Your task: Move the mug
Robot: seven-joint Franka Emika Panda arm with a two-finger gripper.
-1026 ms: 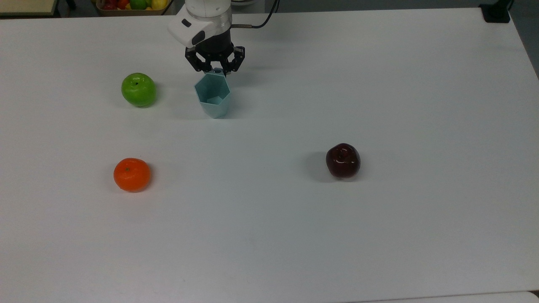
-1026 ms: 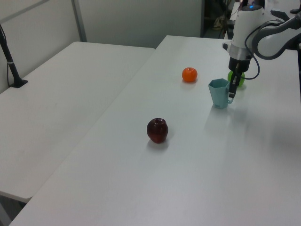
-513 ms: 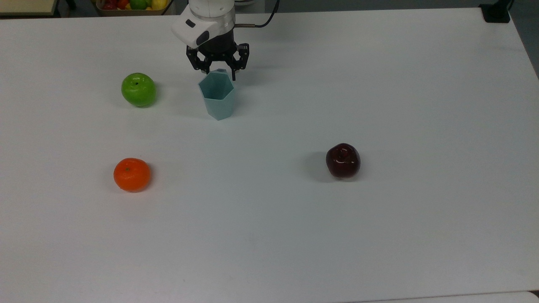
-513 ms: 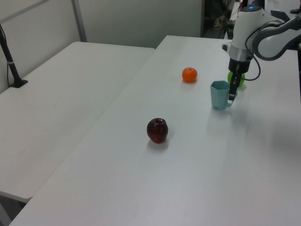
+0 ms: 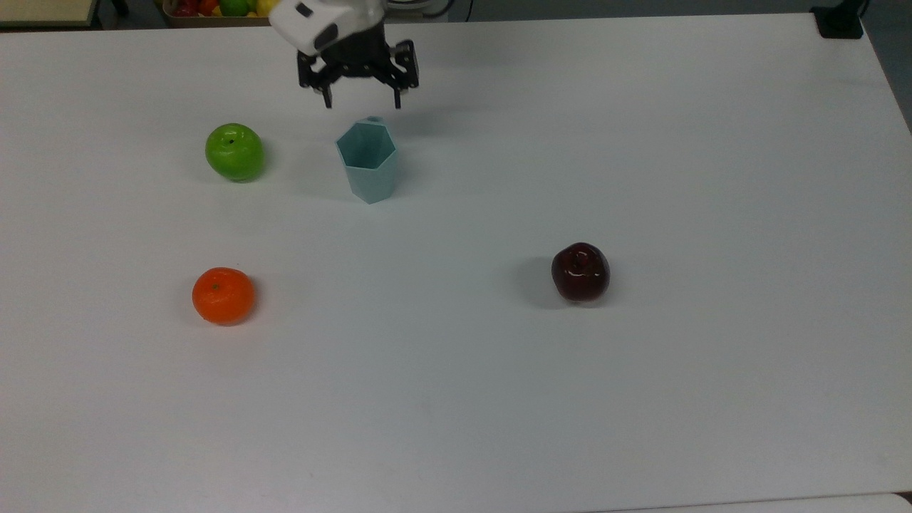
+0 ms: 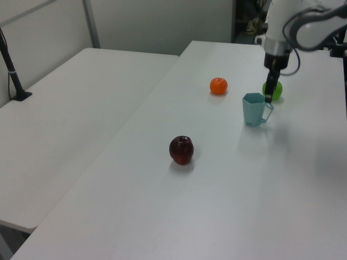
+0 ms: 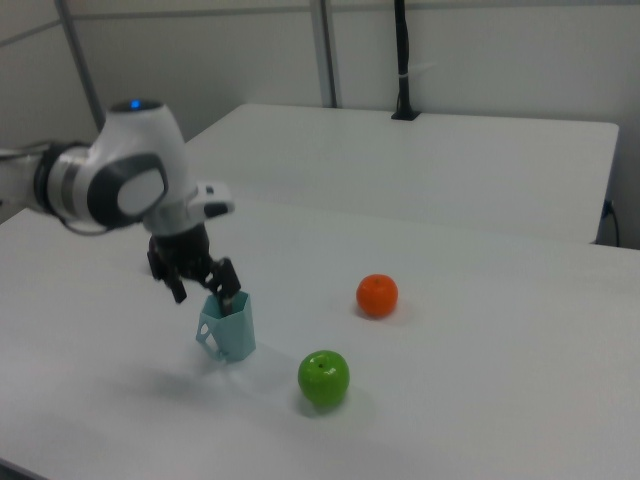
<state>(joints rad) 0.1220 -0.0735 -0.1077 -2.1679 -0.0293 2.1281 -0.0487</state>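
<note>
The pale light-blue faceted mug stands upright on the white table, with its small tab handle toward the top view's top edge. My gripper hangs just above and behind that handle, open, its fingers spread wide with nothing between them. In the left view the mug has its handle on the left view's right, and the gripper hovers over it. In the right view the gripper sits just above the mug rim.
A green apple lies to the mug's left in the top view. An orange is at the lower left and a dark red apple at the right. A fruit basket and a black clamp sit at the far edge.
The mug went from tilted in my grip to standing upright on the table. My gripper let go of the handle, opened wide and rose away from the mug.
</note>
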